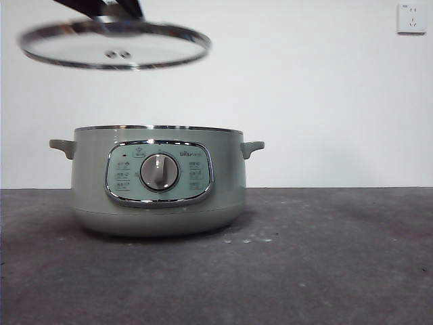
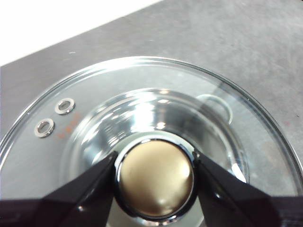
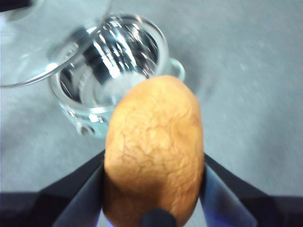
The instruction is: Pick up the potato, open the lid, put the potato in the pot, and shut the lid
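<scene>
The left pincer is clamped on the knob of the glass lid, holding it raised, above and left of the open pot. The right pincer is clamped on the rough-skinned, oval potato, its long axis running out from the jaws. The pot's shiny steel bowl lies below and beyond the potato, on the grey tabletop.

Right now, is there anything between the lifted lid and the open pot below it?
Nothing: in the front view only bare white wall shows between the lid, held by the left tool, and the pot.
</scene>
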